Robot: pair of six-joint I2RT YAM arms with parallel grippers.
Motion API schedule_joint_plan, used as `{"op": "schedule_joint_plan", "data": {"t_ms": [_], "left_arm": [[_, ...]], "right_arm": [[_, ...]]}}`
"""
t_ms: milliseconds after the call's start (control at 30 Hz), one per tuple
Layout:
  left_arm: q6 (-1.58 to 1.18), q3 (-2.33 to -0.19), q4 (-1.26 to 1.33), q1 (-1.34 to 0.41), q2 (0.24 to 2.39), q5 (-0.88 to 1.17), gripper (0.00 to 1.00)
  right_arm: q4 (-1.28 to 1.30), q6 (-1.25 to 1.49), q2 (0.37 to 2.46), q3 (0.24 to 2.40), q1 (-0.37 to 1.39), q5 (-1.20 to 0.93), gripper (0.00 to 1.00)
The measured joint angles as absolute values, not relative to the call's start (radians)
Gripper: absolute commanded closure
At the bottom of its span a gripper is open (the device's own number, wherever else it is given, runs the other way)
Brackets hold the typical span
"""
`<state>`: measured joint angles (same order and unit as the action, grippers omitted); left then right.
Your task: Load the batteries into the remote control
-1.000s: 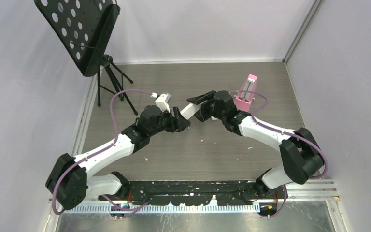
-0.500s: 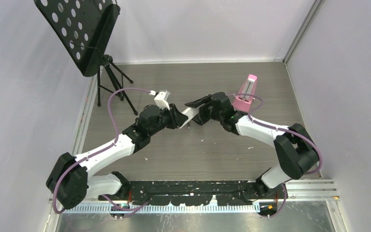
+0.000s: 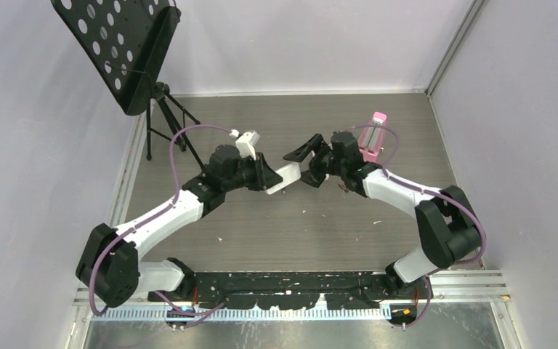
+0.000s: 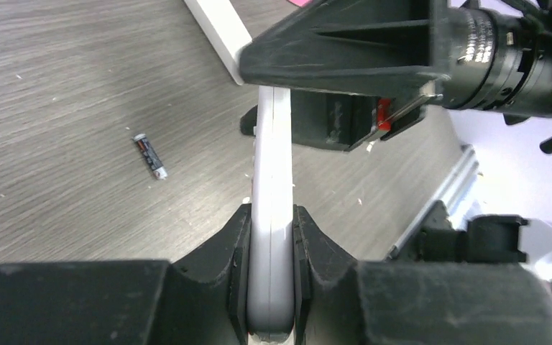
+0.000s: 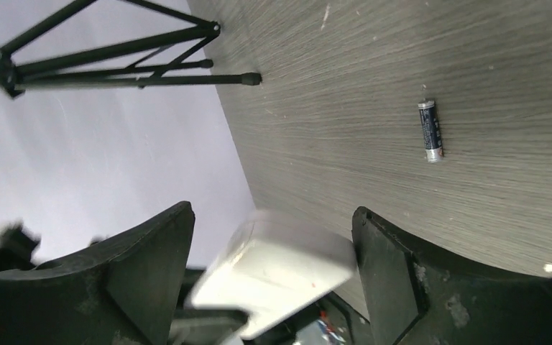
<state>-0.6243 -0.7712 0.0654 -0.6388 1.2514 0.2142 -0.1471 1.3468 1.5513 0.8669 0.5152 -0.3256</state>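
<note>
A grey wood-grain table (image 3: 218,131) fills the middle of the frame. A black perforated music stand (image 3: 116,43) on a tripod rises at its 10 o'clock corner, and a pink metronome (image 3: 372,138) sits out toward 2 o'clock. Two white-and-black arms reach in from the near edge and meet over the middle of the table.

The left gripper (image 3: 267,177) is clamped on the remote control (image 3: 282,179) and holds it in the air at the centre of the table. The left wrist camera shows both black fingers pressed against its flat faces. The remote is a short white slab with rounded edges. From above it shows only a plain white face, and from the left wrist it appears as a thin, pale edge. Its long axis runs from 8 o'clock to 2 o'clock, with the free end aimed at 2 o'clock toward the other arm.

The right gripper (image 3: 304,166) stands with its jaws spread wide on either side of that free end, with gaps visible in the right wrist view.

One battery (image 5: 430,131), a dark cylinder with a silvery tip, lies flat on the table, well apart from the remote.
</note>
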Motion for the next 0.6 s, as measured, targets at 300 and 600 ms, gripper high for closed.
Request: {"op": "schedule_joint_plan", "data": {"t_ms": [300,600], "left_arm": [[-0.671,-0.794,0.006,-0.408,1.283,0.669,1.00],[-0.722,-0.778,0.035,-0.364,1.218,0.892,1.00]], "right_arm": [[-0.181,0.989,1.275,0.773,0.471,-0.526,0.16],[-0.183,0.857,1.221,0.753,0.476,-0.633,0.35]]}}
